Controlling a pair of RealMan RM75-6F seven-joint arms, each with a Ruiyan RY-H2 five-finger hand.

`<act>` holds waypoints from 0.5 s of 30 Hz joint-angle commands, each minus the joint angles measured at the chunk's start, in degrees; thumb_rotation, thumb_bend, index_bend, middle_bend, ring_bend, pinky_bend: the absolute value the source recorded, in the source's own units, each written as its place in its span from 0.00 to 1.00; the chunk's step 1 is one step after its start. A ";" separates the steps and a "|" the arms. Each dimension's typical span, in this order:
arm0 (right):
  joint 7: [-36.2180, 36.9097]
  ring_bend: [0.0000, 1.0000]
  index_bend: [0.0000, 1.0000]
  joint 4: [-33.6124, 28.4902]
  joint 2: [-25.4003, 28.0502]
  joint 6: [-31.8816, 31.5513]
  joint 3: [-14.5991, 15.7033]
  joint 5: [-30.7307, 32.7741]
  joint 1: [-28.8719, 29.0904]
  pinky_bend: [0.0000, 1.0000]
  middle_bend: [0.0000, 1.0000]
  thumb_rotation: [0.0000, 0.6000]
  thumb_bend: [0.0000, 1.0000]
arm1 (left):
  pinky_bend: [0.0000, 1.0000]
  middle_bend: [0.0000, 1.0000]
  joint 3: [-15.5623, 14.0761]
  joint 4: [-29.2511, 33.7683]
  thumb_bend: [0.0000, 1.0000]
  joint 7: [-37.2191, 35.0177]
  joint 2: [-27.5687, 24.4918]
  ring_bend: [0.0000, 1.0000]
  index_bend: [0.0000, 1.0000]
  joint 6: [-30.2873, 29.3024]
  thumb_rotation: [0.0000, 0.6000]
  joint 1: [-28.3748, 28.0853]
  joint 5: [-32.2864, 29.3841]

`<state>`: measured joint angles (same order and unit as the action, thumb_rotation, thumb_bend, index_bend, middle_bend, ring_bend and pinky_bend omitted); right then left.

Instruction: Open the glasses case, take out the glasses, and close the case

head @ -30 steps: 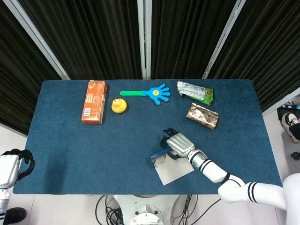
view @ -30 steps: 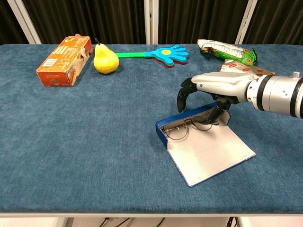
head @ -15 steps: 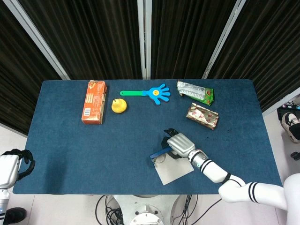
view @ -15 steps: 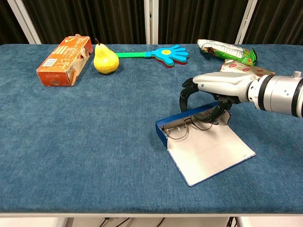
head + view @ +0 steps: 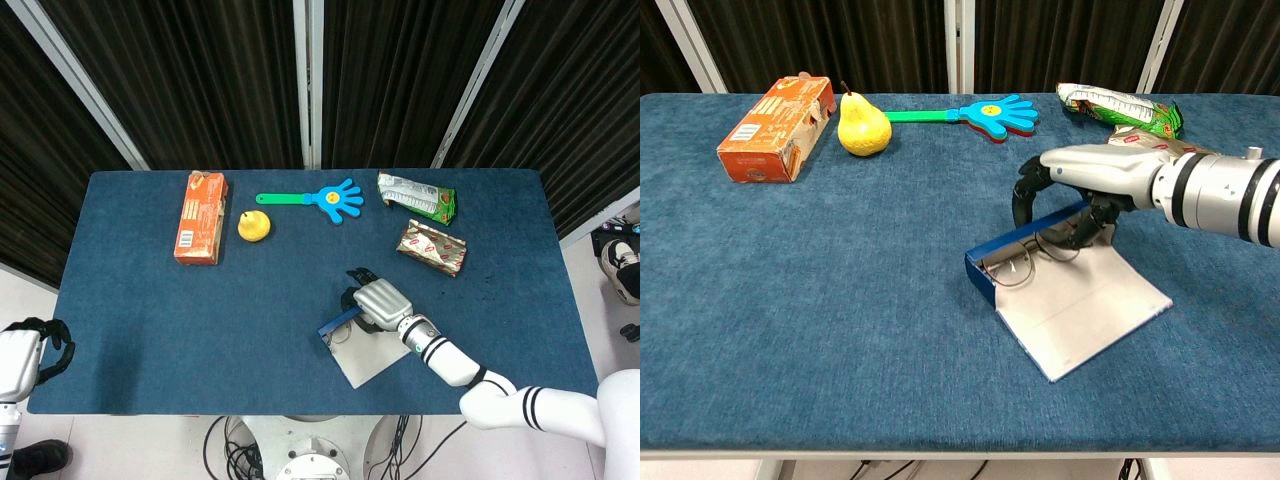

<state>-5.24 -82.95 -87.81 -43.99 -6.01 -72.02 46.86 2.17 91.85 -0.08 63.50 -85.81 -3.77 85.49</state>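
Note:
The blue glasses case (image 5: 983,272) (image 5: 336,323) lies open at the table's front right, its white lid (image 5: 1090,310) (image 5: 362,362) flat toward the front edge. Thin wire glasses (image 5: 1015,267) still lie in its tray. My right hand (image 5: 1090,175) (image 5: 380,300) arches over the case's far right end, fingers curled down behind the far wall and thumb at the right end of the glasses, pinching that wall between them. My left hand (image 5: 30,352) hangs off the table's front left corner with curled fingers holding nothing; the chest view does not show it.
Along the back stand an orange carton (image 5: 775,115), a yellow pear (image 5: 862,127), a blue-and-green hand clapper (image 5: 990,112) and a green snack bag (image 5: 1120,105). A foil packet (image 5: 432,247) lies just behind my right forearm.
My right hand has shifted slightly left and back, and the case with the glasses has slid and turned a little with it. The left hand has not moved.

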 commanded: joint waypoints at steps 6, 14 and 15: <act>-3.81 0.00 0.63 6.63 -6.76 -4.87 -3.90 1.59 1.22 0.00 0.36 1.00 0.47 | 0.51 0.63 -0.01 0.04 0.38 -0.02 -0.02 0.46 0.61 -0.02 1.00 0.02 -0.01; -4.90 0.00 0.63 17.19 -16.47 -12.11 -5.14 -0.93 1.41 0.00 0.36 1.00 0.46 | 0.51 0.63 -0.02 0.03 0.38 -0.48 -0.11 0.46 0.61 0.04 1.00 0.00 0.01; -4.21 0.00 0.63 18.96 -17.74 -13.89 -5.08 -2.08 1.14 0.00 0.36 1.00 0.46 | 0.51 0.63 -0.03 0.01 0.38 -0.60 -0.13 0.46 0.61 0.06 1.00 0.00 0.01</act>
<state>-10.18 -67.00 -102.85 -54.85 -10.80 -72.14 48.26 2.14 91.86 -0.68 63.38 -85.75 -3.76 85.50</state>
